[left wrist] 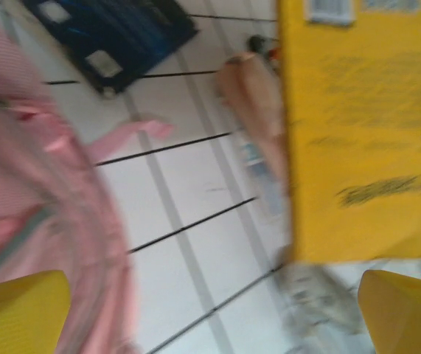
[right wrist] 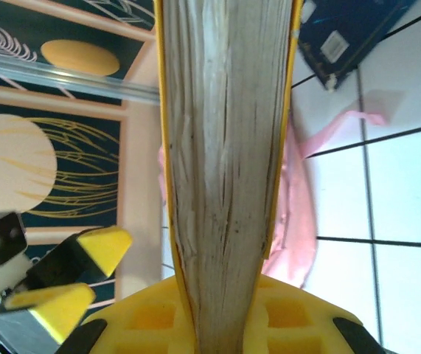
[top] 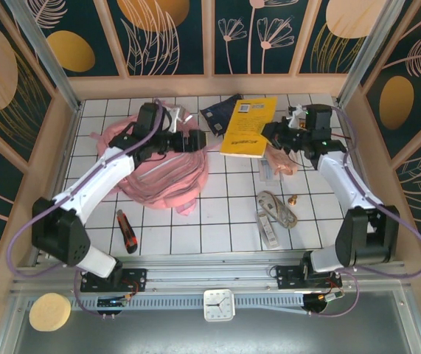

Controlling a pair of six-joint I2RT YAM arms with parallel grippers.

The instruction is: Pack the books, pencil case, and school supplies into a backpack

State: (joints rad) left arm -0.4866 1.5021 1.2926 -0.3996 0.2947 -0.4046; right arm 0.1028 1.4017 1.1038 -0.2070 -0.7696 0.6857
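packing barely begun: right gripper clamps the yellow book near the backpack, left gripper gapes empty, navy book, pencil case, ruler and cord all lie outside.

Blurred. My left gripper: fingertips wide apart at the bottom corners, nothing between. Yellow book at right, pencil case just beside its left edge. Navy book top left. Backpack along left, on tiled table.
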